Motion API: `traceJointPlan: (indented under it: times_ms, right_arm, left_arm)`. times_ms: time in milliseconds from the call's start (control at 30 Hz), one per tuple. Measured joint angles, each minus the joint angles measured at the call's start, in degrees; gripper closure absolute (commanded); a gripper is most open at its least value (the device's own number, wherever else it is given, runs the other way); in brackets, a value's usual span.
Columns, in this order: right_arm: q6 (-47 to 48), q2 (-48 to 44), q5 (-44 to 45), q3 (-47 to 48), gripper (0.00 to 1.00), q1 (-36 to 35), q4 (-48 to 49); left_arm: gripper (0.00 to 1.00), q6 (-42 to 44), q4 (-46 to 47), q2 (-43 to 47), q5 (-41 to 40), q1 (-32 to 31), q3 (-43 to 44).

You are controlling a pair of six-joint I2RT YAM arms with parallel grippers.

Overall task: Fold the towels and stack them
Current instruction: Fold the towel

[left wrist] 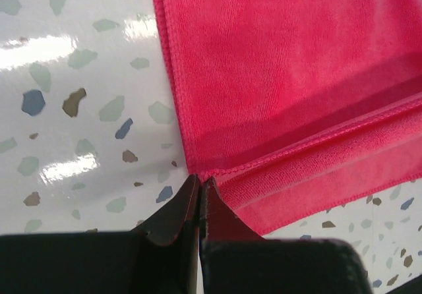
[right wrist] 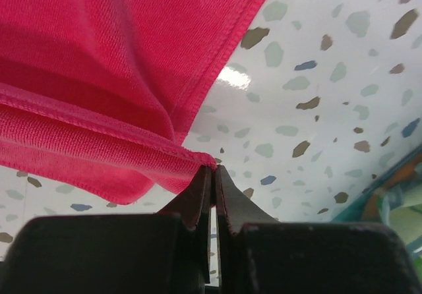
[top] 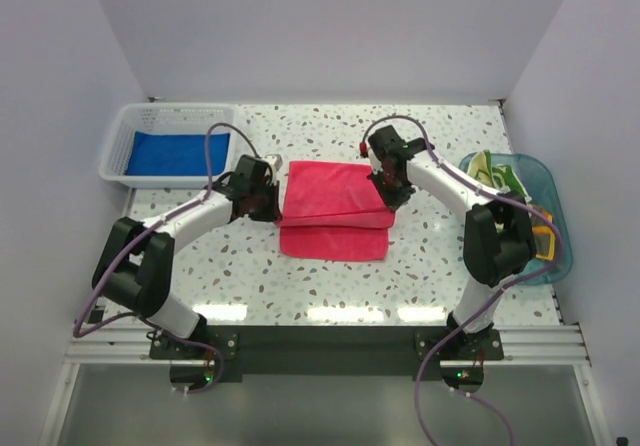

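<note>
The pink towel (top: 333, 209) lies partly folded in the middle of the table, its far part doubled over the near part. My left gripper (top: 268, 206) is shut on the pink towel's left corner (left wrist: 201, 174). My right gripper (top: 392, 198) is shut on its right corner (right wrist: 210, 163), and the cloth (right wrist: 99, 57) hangs lifted there. The blue towel (top: 178, 153) lies flat in the white basket (top: 112, 151) at the far left. The green and yellow towel (top: 492, 174) and a dark grey one with orange trim (top: 541, 238) sit in the clear blue tub (top: 548, 181) on the right.
The tabletop (top: 440, 266) is white with speckles. White walls enclose the far side and both flanks. The basket stands at the far left edge and the tub at the right edge, close to my right arm.
</note>
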State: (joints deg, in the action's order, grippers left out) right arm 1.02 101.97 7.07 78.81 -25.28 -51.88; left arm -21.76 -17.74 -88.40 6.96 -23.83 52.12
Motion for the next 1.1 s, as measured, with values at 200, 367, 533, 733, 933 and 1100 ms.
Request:
traceJointPlan:
  times_ms: [200,367,533,733,933,1100]
  right_arm:
    - [3.37,1.49,7.78,12.59,1.00,-0.26,0.00]
    - [10.93,1.79,18.51,22.16,1.00,0.00,9.62]
    - [19.28,4.37,24.85,23.67,1.00,0.50,24.57]
    - [26.12,13.86,26.43,27.56,1.00,2.60,36.44]
    - [32.26,21.14,25.59,32.17,1.00,4.07,43.93]
    - [33.99,22.58,23.93,34.64,1.00,4.37,48.92]
  left_arm:
    - [1.00,0.26,-4.48,-5.68,-5.53,0.09,12.96]
    - [0.99,1.42,-4.17,-12.13,-12.15,0.87,31.54]
    - [0.99,3.61,-1.60,-19.45,-16.46,1.60,45.92]
    - [0.99,7.72,3.91,-27.54,-18.34,2.25,53.05]
    - [0.99,10.08,7.52,-33.73,-18.14,3.28,58.60]
    - [0.99,10.75,10.25,-35.76,-17.53,4.79,62.27]
